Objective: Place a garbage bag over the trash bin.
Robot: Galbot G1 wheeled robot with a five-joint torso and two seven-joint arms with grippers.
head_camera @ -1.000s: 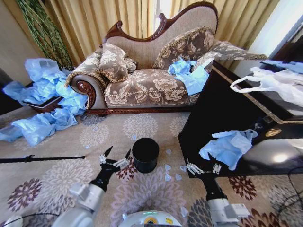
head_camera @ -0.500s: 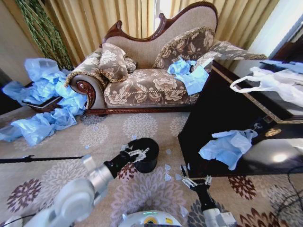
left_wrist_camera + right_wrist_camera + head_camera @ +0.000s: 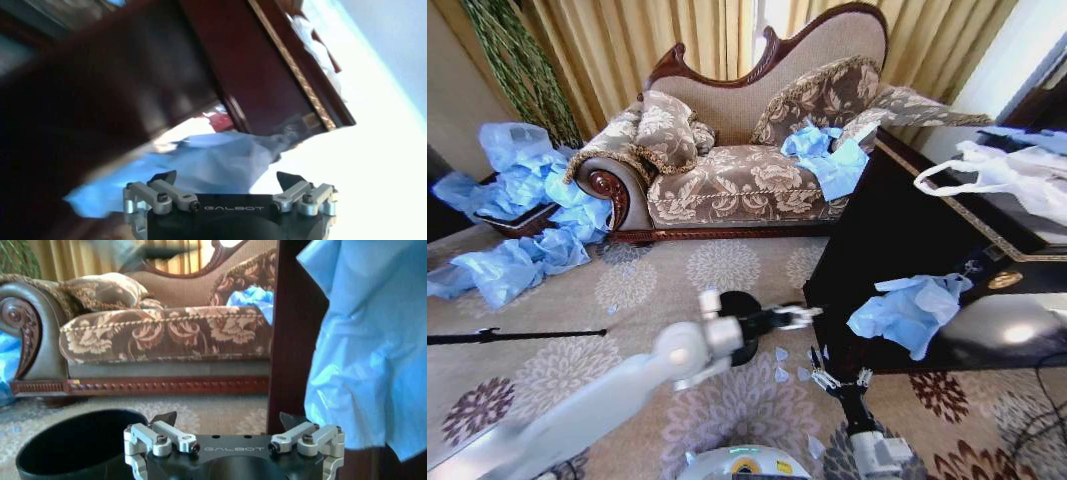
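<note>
head view puts the garbage bag (image 3: pixel 910 313) crumpled against the upright side of the dark table (image 3: pixel 897 240), hanging below the tabletop, well apart from the trash bin (image 3: pixel 740 322) that stands open and unlined on the carpet (image 3: pixel 637 290) just beside the table's side. the left gripper (image 3: pixel 801 317) is stretched across above the bin toward the bag, short of it; in the left wrist view its fingers (image 3: pixel 162 179) stand wide apart with nothing between them, the blue film straight ahead. the right gripper (image 3: pixel 839 379) sits low by the table's near edge, jaws likewise spread and empty, the bin's rim and the hanging bag both close before it in the right wrist view.

the risks, as i judge them: the bag is thin, crinkly, half see-through plastic, so a pinch may catch only one layer, or the film may slide out or tear. pulled off the table's side, it could snag on the corner or drop to the floor in a wad with its mouth hidden. the bin is light-looking, smooth, round and black; an arm crossing this low could nudge or tip it.

farther out, a carved sofa (image 3: pixel 747 170) in floral brocade carries more blue bags, heaps of blue plastic (image 3: pixel 522 220) lie at its left end, and a white handled bag (image 3: pixel 997 175) rests on the far tabletop.
</note>
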